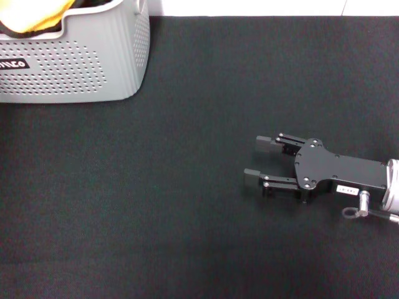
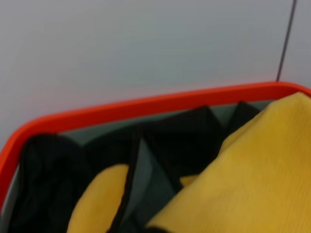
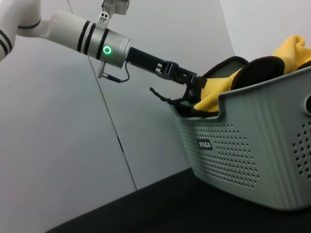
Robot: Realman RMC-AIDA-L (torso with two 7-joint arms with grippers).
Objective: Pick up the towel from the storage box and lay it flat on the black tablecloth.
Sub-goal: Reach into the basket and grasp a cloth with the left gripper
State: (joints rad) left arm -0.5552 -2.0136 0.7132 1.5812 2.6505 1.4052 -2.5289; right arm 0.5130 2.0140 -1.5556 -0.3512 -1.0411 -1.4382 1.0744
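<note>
The storage box [image 1: 75,68] stands at the far left on the black tablecloth [image 1: 156,187]. Yellow cloth [image 1: 31,15] bulges over its rim. In the left wrist view, the box rim [image 2: 146,104] frames a grey-green fold with black edging, the towel [image 2: 146,179], beside a large yellow face [image 2: 252,170]. I cannot tell which yellow part belongs to the towel. In the right wrist view, my left gripper [image 3: 193,89] reaches over the box [image 3: 252,145] into the yellow and black cloth [image 3: 214,92]. My right gripper [image 1: 251,160] is open and empty, low over the tablecloth at the right.
A pale wall stands behind the box [image 3: 160,121]. The tablecloth's far edge runs along the top [image 1: 262,17]. Black fabric [image 2: 48,184] is bunched inside the box next to the towel.
</note>
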